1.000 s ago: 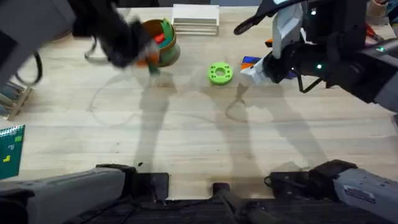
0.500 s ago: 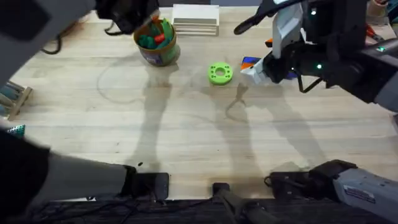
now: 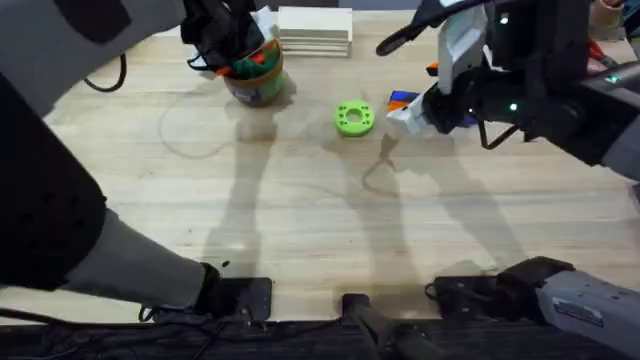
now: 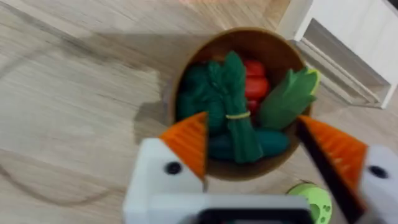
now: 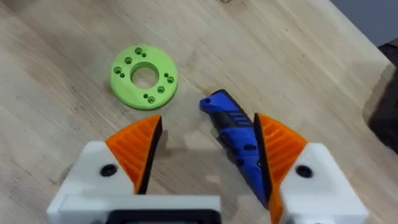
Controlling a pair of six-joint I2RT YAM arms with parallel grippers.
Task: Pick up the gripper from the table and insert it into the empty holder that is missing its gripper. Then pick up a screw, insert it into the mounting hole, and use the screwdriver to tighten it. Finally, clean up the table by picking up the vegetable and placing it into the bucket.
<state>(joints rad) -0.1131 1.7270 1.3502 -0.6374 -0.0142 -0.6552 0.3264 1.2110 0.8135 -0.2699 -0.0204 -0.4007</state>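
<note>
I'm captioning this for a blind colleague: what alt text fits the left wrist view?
The left gripper, open with orange ribbed pads, hovers directly over the bucket, which holds green and red toy vegetables. The bucket stands on a light wooden table, beside a white block.

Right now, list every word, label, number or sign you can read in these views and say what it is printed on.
None can be read.
The bucket wall carries a printed label, too blurred to read.
The screwdriver, the green ring and both grippers' orange pads show no lettering.
</note>
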